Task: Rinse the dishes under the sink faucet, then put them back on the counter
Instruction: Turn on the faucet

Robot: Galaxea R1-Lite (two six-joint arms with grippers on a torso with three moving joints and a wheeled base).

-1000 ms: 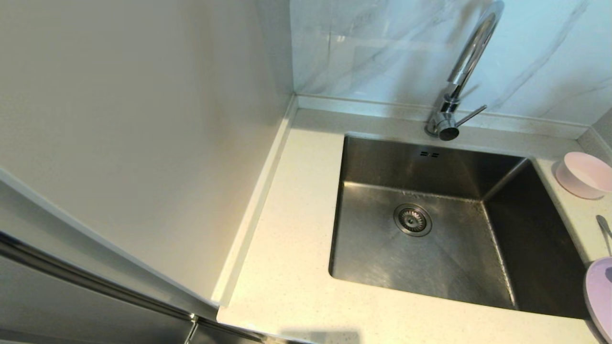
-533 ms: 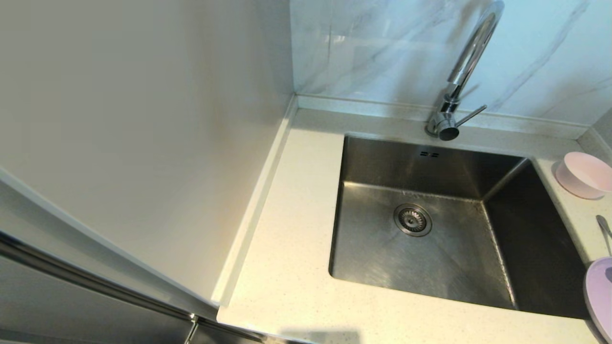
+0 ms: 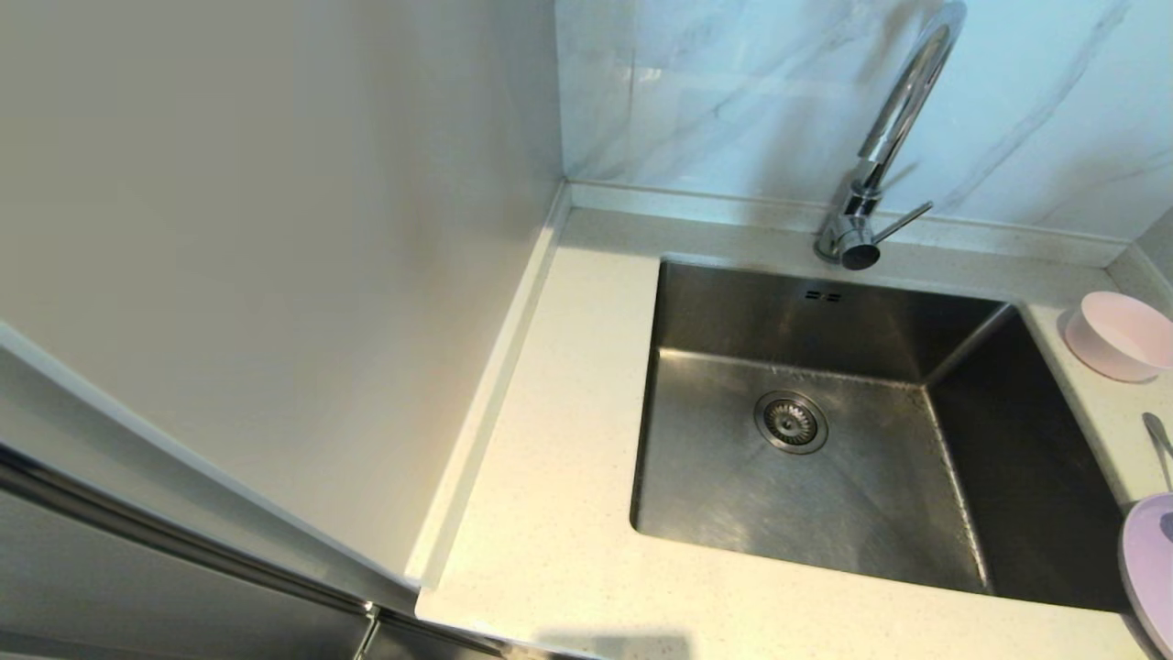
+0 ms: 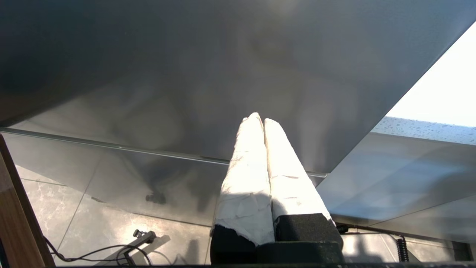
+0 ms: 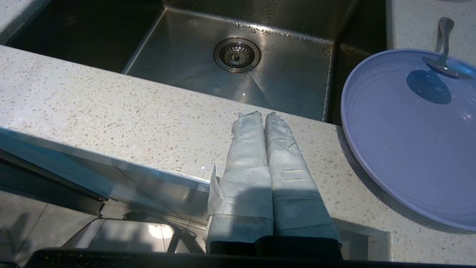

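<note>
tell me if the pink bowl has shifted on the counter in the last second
No. In the head view the pink bowl sits in the same spot right of the sink, against the counter's back corner.

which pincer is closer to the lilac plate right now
Right. The right pincer hangs shut at the counter's front edge beside the plate; the left pincer sits shut below, facing cabinet fronts.

Marble-veined wall tiles [image 3: 733,92], plain cream side panel [image 3: 229,229], glossy floor tiles [image 4: 74,223]
</note>
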